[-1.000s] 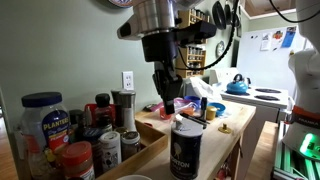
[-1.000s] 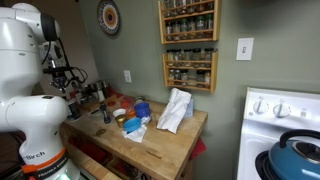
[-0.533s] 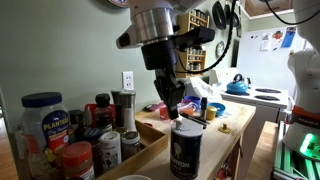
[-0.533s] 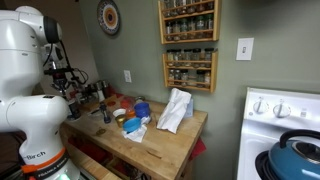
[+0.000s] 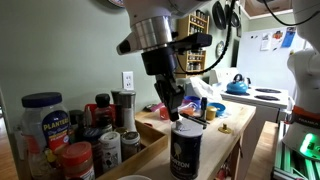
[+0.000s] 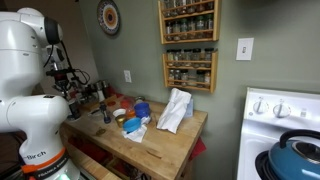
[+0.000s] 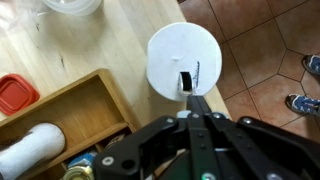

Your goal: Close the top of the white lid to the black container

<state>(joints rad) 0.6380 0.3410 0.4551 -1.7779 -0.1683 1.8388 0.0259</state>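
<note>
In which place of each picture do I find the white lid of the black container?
In an exterior view: white lid low centre, atop the black container.
In an exterior view with wall racks: I cannot make it out.
Wrist view: lid upper centre.
Shared landmark: wooden table.

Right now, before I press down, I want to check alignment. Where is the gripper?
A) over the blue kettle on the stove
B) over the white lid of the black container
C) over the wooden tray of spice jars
B: in the wrist view the gripper points its closed tips at the small flap on the white lid, and an exterior view shows it just above the black container.
</note>
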